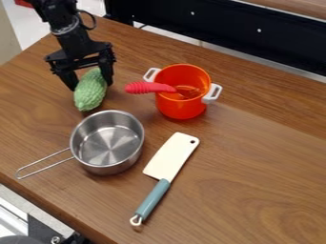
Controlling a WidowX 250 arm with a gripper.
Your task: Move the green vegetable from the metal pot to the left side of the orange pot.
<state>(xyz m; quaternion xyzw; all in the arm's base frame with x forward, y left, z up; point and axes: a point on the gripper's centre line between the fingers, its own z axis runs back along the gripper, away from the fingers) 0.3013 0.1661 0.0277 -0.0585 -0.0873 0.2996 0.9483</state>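
Near the tabletop's (248,162) upper-left edge, pinch the bumpy green vegetable (90,95), probably light and firm, around its middle with the gripper (92,86), spread wide astride it, clamping nothing.

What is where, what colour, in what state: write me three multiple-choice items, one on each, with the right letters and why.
1. Where is the green vegetable?
A) Inside the steel saucepan
B) Inside the orange pot
C) At the claw, outside any pot

2. What colour is the handle of the cleaver?
A) Grey-blue
B) Yellow
C) Red

3. How is the cleaver placed?
A) Hanging
B) Lying flat
C) Standing upright

1: C, its green body shows just below the claw, against the wood.
2: A, the grip is grey-blue below a cream blade.
3: B, the blade's broad face lies along the tabletop.
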